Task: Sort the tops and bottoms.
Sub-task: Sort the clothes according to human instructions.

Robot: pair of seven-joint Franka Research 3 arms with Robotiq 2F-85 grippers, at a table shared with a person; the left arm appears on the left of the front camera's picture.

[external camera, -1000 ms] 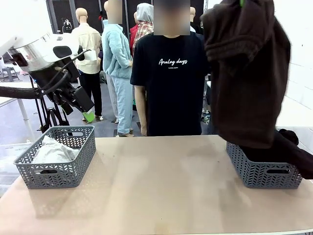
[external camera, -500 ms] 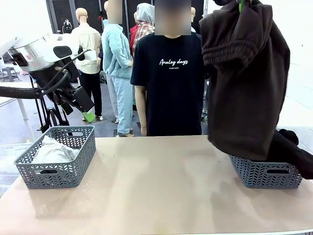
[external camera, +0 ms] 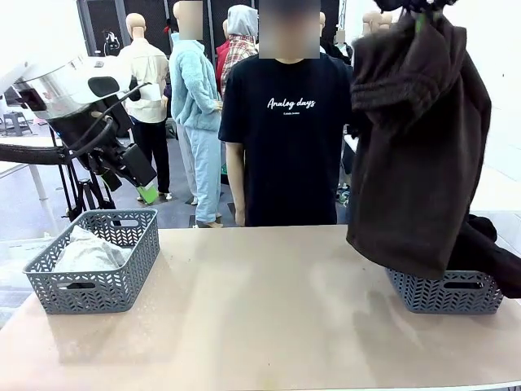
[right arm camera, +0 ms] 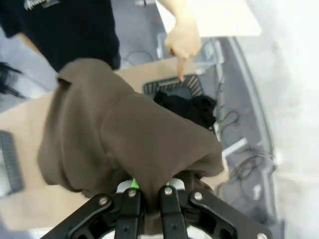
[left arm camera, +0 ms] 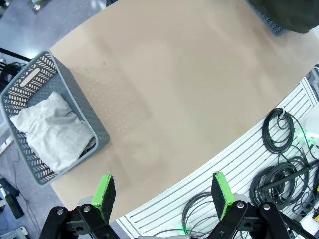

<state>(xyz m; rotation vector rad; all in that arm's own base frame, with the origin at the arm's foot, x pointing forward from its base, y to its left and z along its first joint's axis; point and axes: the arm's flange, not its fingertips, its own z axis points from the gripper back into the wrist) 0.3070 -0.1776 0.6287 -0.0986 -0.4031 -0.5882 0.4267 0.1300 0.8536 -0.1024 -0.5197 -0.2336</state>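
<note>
Brown fleece bottoms (external camera: 419,155) hang pinched in the right pincer (right arm camera: 147,196) over the right-edge basket (external camera: 444,293), apparently for dropping; left pincer (left arm camera: 162,196) spread, idle.

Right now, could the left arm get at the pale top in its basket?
Probably yes: the left end effector is open and empty, and the top lies uncovered in the basket.

Garment (external camera: 419,155) above right basket (external camera: 446,292)
</note>
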